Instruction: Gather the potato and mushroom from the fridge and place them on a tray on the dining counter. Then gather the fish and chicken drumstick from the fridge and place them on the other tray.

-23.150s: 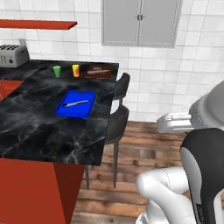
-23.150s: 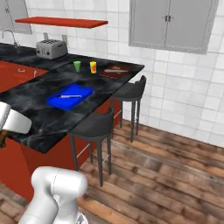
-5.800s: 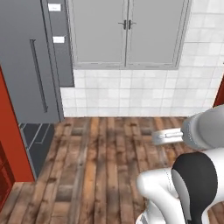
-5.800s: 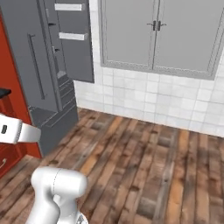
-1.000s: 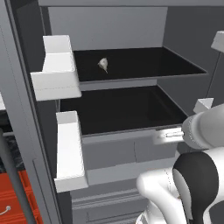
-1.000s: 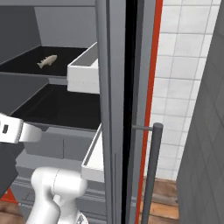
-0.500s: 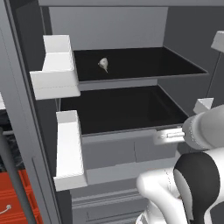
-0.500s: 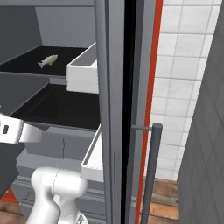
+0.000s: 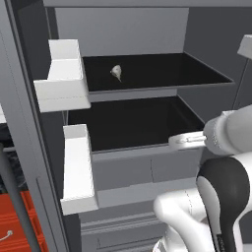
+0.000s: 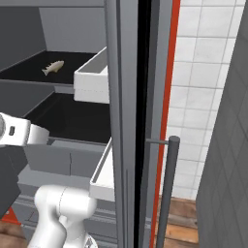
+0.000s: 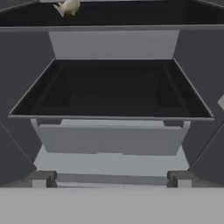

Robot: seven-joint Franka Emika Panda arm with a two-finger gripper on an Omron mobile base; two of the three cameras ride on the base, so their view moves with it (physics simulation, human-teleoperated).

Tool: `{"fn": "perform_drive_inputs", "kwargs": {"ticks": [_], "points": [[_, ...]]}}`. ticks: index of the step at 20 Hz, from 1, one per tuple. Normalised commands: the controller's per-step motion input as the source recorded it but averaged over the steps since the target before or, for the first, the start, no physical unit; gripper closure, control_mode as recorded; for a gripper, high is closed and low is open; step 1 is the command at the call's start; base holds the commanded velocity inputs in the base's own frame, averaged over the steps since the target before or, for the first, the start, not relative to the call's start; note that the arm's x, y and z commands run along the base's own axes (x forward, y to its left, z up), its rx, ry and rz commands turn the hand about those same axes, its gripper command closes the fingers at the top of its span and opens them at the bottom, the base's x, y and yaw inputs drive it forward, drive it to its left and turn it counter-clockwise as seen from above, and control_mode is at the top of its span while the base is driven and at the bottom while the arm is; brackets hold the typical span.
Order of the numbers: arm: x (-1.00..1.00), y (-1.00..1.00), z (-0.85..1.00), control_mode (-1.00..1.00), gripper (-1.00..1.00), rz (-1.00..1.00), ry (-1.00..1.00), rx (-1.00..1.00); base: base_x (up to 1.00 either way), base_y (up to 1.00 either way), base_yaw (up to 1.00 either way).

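Observation:
The fridge stands open in front of me, with two black shelves. A pale fish lies on the upper shelf, toward its back left; it is the same fish from the other side, and the fish at the top edge of the hand view. My gripper hovers open and holding nothing at the front edge of the bare lower shelf, below and to the right of the fish. Its fingertips stand far apart. Potato, mushroom, chicken drumstick, tray and dining counter are out of view.
White door bins hang on the left door, one above the other. The right door's edge and its bar handle stand close on my right. Grey drawers sit under the lower shelf. A red cabinet shows low left.
The base has driven from the dining counter, past the closed fridge, to the open fridge. Over the last second the gripper rose slightly; it stayed open.

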Motion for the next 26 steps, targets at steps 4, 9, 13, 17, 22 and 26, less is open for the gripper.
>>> {"fn": "perform_drive_inputs", "kwargs": {"ticks": [4, 9, 13, 17, 22, 26], "points": [[0.46, 0.27, 0.46, -1.0, -1.0, 0.18, 0.0, 0.07, 0.0, 0.0, 0.0], [0.19, 0.59, 0.43, -1.0, -1.0, 0.12, -0.01, 0.01, 0.0, 0.0, 0.0], [0.14, 0.56, 0.44, -1.0, -1.0, 0.01, -0.06, -0.02, 0.0, 0.0, 0.0], [0.29, 0.18, 0.41, -1.0, -1.0, 0.0, -0.08, -0.09, 0.0, 0.0, 0.0], [0.58, 0.0, 0.22, -1.0, -1.0, 0.0, 0.0, -0.06, 0.0, 0.0, 0.0], [0.78, 0.0, 0.01, -1.0, -1.0, 0.0, 0.01, -0.03, 0.0, 0.0, 0.0]]}}
